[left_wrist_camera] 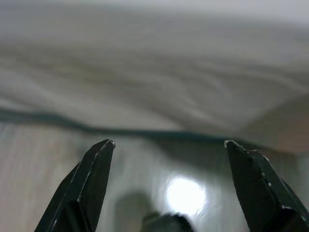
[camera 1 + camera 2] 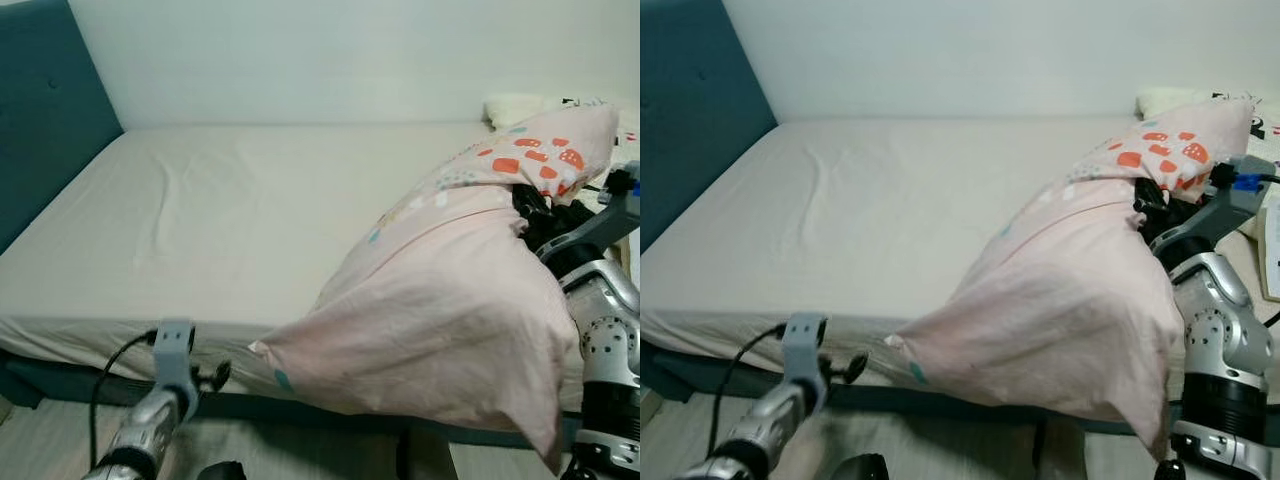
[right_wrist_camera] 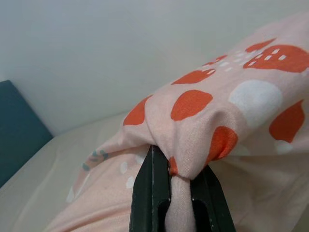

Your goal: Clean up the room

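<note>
Your right hand is clamping a fold of the pillow, lifting it over the bed. Your left hand is hanging wide open, holding nothing; its wrist view is showing the floor.

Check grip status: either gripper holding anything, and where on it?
Right gripper is shut on the pink pillow, pinching a bunched fold of its cover near the orange-spotted end. Left gripper is open, holding nothing.

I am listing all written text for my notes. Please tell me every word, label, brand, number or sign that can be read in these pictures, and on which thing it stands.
There is none to read.
The pink pillow held by the right gripper bears only orange, white and teal shapes, no letters.
The bed sheet, headboard and left gripper carry no writing.
</note>
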